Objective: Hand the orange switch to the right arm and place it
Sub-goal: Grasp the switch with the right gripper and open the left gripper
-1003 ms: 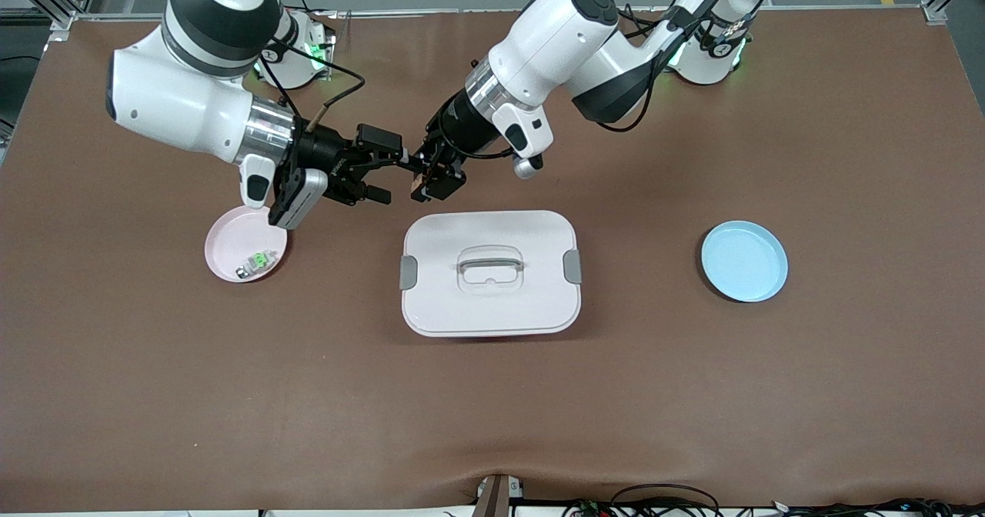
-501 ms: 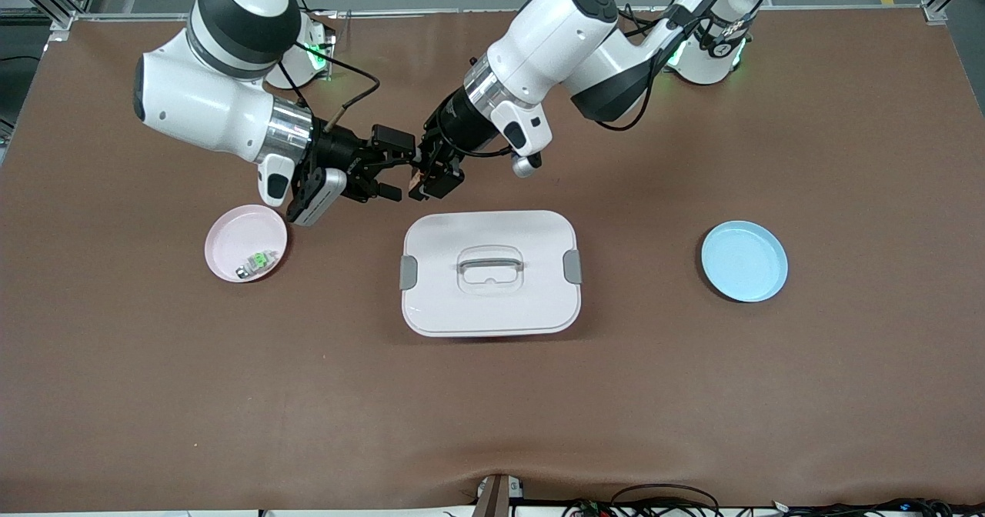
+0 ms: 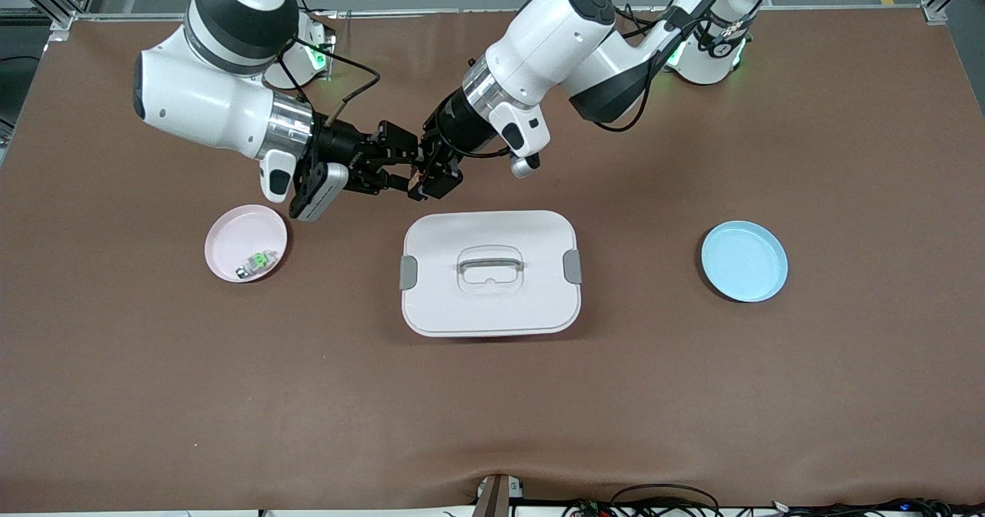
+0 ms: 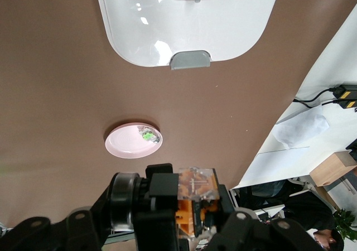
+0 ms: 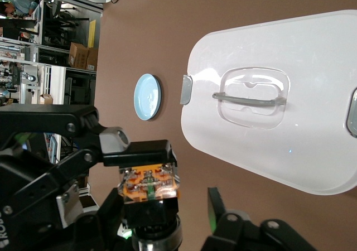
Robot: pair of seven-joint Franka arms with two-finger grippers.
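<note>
The orange switch [image 3: 416, 181] hangs in the air over bare table, just past the white lidded box [image 3: 490, 273] on the robots' side. My left gripper [image 3: 428, 181] is shut on it. In the left wrist view the switch [image 4: 196, 198] shows a clear cap and an orange body between my left gripper's [image 4: 195, 209] fingers. My right gripper [image 3: 400, 169] is open, with one finger on each side of the switch. In the right wrist view the switch [image 5: 149, 185] sits between the right gripper's [image 5: 162, 212] fingers, with a gap to one finger [image 5: 216, 206].
A pink plate [image 3: 231, 236] toward the right arm's end holds a green-faced switch [image 3: 262, 259]. A blue plate [image 3: 744, 261] lies toward the left arm's end. The white box stands mid-table, nearer the camera than both grippers.
My right gripper has moved toward the left gripper, and its open fingers now straddle the switch. The left gripper has shifted only slightly and still holds the switch.
</note>
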